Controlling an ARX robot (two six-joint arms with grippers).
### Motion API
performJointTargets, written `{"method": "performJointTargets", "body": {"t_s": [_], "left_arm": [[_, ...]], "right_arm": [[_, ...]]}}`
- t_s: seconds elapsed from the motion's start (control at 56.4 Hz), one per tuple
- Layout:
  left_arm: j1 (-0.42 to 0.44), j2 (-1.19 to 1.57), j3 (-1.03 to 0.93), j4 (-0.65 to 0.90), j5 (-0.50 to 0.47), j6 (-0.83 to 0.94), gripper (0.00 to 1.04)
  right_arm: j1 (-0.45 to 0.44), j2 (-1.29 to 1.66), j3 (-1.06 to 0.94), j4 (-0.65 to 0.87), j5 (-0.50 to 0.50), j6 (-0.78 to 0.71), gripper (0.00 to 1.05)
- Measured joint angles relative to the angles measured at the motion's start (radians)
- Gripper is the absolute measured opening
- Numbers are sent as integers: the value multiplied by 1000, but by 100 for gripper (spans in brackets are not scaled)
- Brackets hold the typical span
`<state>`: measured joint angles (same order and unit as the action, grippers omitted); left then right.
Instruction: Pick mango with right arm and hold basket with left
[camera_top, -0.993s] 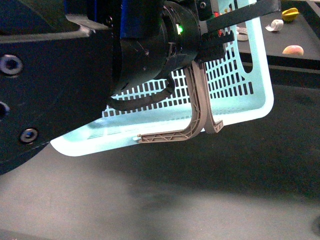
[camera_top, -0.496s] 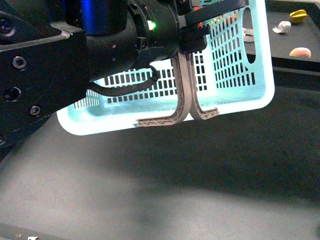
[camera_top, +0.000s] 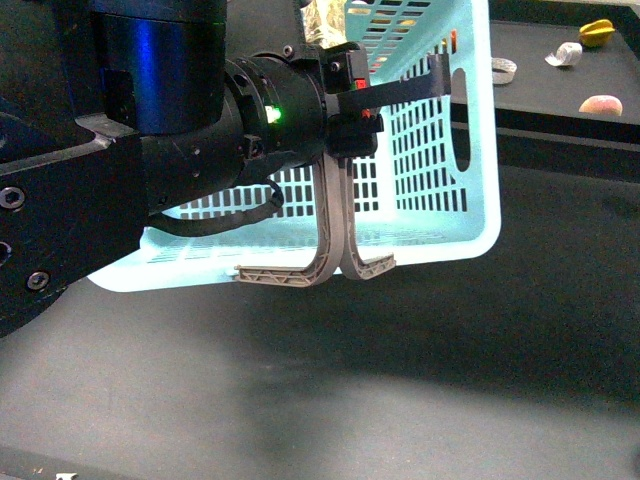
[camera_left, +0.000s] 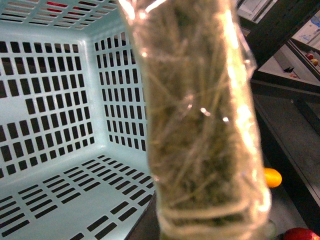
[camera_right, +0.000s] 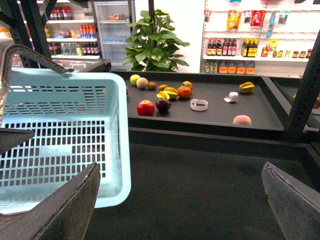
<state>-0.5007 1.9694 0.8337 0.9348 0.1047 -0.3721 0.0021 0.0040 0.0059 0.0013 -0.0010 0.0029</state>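
Turquoise basket (camera_top: 478, 200) swung aside, taped handle (camera_left: 200, 125) clamped in left pincer (camera_top: 316, 266); right pincer (camera_right: 181, 170) gaping, empty; mango (camera_right: 170, 93) beyond basket, unpicked.

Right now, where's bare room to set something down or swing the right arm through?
Bare: the dark table below and right of the basket; its floor; the counter strip between tape roll and peach. Crowded: the fruit cluster around the red apple and orange, beside the basket.

Raised basket (camera_top: 481, 200); seemingly clear tabletop (camera_top: 540, 340) beside.
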Motion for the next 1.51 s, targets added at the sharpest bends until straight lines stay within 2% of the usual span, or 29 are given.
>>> {"method": "performJointTargets", "body": {"t_s": [0.514,1.348,1.365,1.418,1.436,1.507], "left_arm": [[-28,-3,-18,20,88,-48,5],[-17,-30,-47,48,90,-57,5],[-17,-30,-47,48,90,-57,5],[-17,-30,-47,48,90,-56,5],[-17,-30,-47,48,90,-57,5],[-17,-30,-47,48,89,-58,5]], "right_arm": [[0,0,0,0,0,0,96],[0,0,0,0,1,0,96],[2,1,0,2,14,-2,96],[40,45,0,47,208,-2,96],[35,68,0,60,244,1,96],[-37,173,0,127,238,2,96]]}}
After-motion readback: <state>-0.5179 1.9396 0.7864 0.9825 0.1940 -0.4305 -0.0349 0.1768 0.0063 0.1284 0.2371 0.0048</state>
